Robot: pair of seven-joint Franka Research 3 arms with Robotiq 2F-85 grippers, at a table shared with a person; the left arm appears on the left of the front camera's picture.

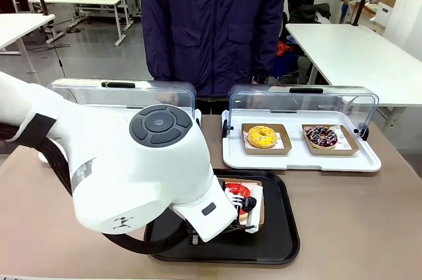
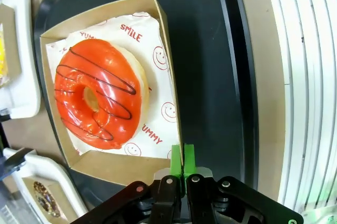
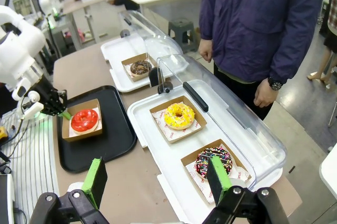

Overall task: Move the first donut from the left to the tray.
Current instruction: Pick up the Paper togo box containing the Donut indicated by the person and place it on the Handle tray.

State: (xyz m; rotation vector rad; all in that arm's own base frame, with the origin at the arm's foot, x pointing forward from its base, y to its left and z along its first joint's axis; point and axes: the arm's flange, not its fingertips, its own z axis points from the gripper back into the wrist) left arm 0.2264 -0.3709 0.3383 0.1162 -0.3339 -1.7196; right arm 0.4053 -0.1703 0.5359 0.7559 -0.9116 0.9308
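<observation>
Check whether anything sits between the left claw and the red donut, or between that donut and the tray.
Nothing visible does. The left claw is shut on the rim of the cardboard holder carrying the red donut, and the holder already rests on the black tray.

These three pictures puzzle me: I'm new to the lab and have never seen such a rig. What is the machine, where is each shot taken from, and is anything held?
Two white robot arms share a table with a person standing at the far side. The front view looks across the table from between the arms; the big white shape is the left arm. The other two views come from cameras on each wrist. The left gripper has its green pads pinched shut on the wall of the cardboard holder carrying the red donut, which sits on the black tray. The right gripper is open and holds nothing. A yellow donut and a sprinkled donut lie in a white tray with a clear lid.
</observation>
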